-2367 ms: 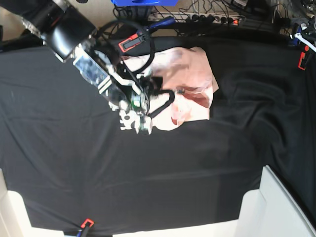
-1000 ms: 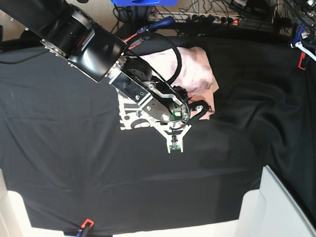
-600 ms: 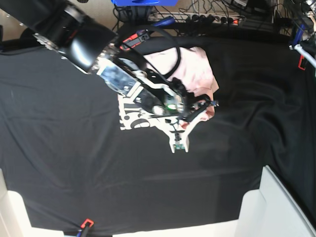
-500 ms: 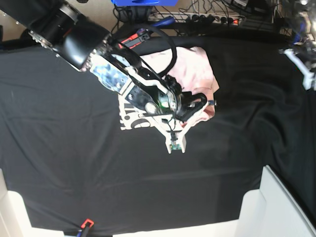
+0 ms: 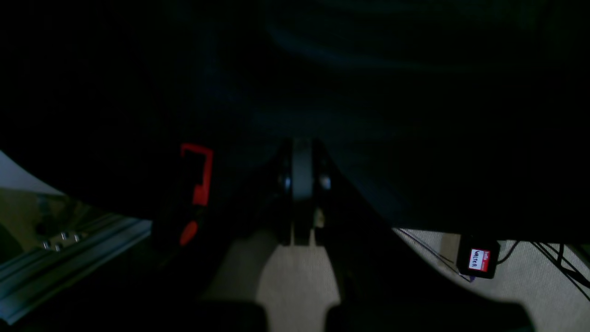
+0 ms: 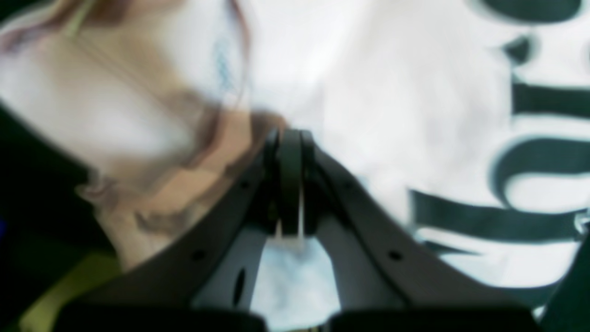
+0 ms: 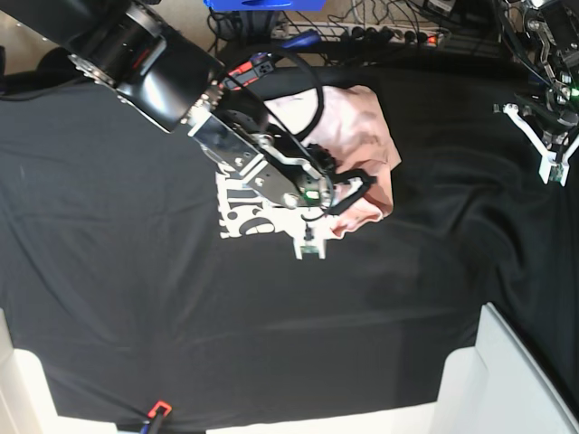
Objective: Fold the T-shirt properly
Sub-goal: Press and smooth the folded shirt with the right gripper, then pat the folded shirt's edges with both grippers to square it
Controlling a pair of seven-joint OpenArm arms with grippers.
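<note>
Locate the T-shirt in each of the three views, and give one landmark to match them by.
Base: the T-shirt lies bunched at upper centre on the black table cloth, partly under the right arm.
Right wrist: it fills most of the frame, black lettering at right, blurred.
Left wrist: not in it; only dark cloth and the shut left gripper.
Shared landmark: the right gripper, shut over the shirt, also seen at.

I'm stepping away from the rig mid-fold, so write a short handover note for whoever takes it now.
Right gripper: fingers shut, over the T-shirt's near edge; a grip on cloth can't be confirmed.
Left gripper: shut, empty, above the black table cloth at its edge, away from the shirt.
T-shirt: bunched at the far middle of the cloth, black lettering partly showing.
Done: nothing neat yet.
Left: spread it flat, then fold.
</note>
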